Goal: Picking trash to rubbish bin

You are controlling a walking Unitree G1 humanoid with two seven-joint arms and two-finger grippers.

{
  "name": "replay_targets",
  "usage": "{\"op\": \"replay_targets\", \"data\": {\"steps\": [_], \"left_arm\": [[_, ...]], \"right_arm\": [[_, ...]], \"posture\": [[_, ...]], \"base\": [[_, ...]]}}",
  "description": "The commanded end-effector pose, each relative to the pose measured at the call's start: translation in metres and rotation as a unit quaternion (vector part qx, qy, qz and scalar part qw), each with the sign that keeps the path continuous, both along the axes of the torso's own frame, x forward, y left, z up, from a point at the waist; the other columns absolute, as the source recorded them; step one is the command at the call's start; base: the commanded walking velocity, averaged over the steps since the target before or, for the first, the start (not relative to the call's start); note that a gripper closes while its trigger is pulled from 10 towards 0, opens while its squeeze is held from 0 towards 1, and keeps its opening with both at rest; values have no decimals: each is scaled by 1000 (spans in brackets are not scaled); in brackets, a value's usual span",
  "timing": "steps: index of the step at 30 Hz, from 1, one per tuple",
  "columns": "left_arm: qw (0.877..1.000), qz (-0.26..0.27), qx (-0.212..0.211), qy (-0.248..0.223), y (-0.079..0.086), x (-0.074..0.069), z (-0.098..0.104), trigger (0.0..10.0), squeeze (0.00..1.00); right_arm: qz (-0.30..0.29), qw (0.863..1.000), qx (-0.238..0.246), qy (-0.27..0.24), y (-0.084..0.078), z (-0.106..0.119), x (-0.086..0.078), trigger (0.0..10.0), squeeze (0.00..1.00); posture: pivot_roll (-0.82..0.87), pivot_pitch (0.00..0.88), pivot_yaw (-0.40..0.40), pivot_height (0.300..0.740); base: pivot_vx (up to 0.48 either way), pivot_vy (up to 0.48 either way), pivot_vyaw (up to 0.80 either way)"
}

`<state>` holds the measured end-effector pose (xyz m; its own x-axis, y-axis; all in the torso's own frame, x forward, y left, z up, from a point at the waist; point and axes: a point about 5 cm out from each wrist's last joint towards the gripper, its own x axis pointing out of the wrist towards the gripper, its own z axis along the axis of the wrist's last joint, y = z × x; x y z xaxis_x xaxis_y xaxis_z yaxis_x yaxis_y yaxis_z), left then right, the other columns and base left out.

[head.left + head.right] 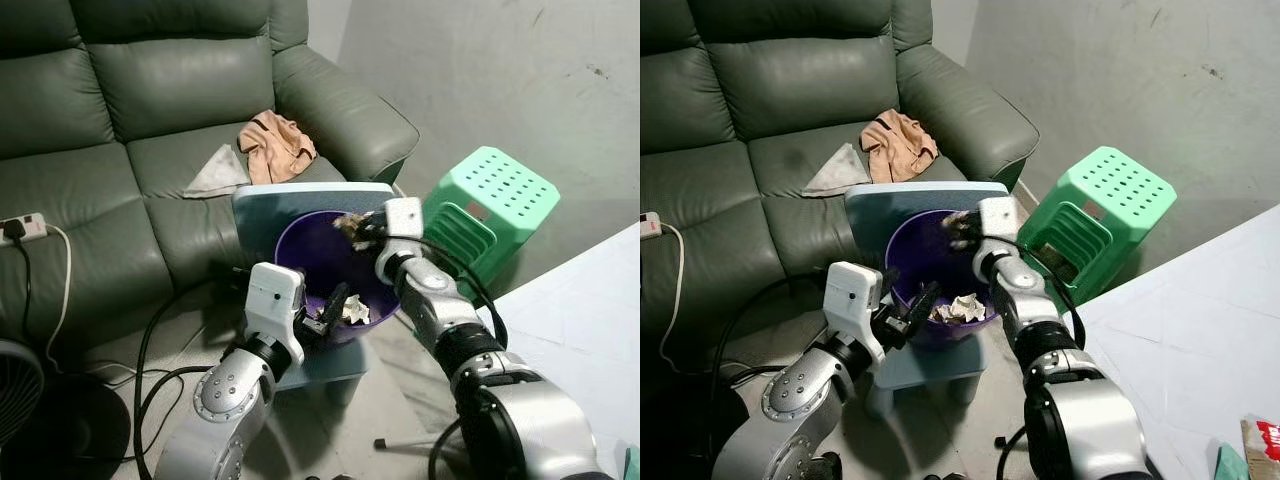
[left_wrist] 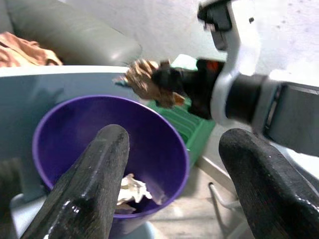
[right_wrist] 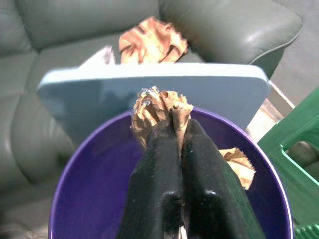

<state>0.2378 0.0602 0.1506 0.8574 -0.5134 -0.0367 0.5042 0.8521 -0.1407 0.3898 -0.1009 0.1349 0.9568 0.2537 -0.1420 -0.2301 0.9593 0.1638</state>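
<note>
A purple bin (image 1: 300, 240) stands on a small light-blue chair (image 1: 262, 205) in front of the sofa. My right gripper (image 1: 360, 231) hovers over the bin's far rim, shut on a crumpled brown paper wad (image 3: 155, 107). The same wad (image 2: 143, 79) hangs above the bin's opening in the left wrist view. A white crumpled paper (image 1: 355, 311) lies at the bottom of the bin. My left gripper (image 2: 177, 138) is open at the bin's near rim, nothing between its fingers (image 2: 99, 164).
A green plastic stool (image 1: 492, 200) stands right of the bin. The grey-green sofa (image 1: 120, 90) carries an orange cloth (image 1: 275, 146) and a grey cloth (image 1: 216, 173). A power strip (image 1: 22, 228), cables (image 1: 150, 340) and a fan (image 1: 15, 395) are left. A white tabletop (image 1: 585, 320) is at right.
</note>
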Motion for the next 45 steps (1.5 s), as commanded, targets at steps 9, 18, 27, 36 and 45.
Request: {"op": "replay_targets", "data": {"steps": [9,18,27,36,45], "left_arm": [[1000,-15,-9,0,-8,-2,6,10000,0],[1000,-17,-11,-1,-8,-2,6,10000,0],[1000,-11,-8,-4,-7,0,7,10000,0],[999,15,5,-28,4,16,9,10000,0],[994,95,8,-55,40,53,18,10000,0]], "right_arm": [[-28,999,31,-7,-13,2,3,10000,1000],[-25,999,27,-10,-16,4,4,10000,1000],[-20,1000,21,-11,-16,5,4,10000,1000],[-27,998,29,-41,-30,13,6,10000,1000],[-81,991,60,-91,-70,12,-3,10000,1000]], "posture": [[128,181,-209,740],[129,173,-207,740],[138,172,-212,740],[134,119,-203,740],[114,35,-171,740]], "base": [[0,0,0],[0,0,0],[0,0,0],[0,0,0],[0,0,0]]}}
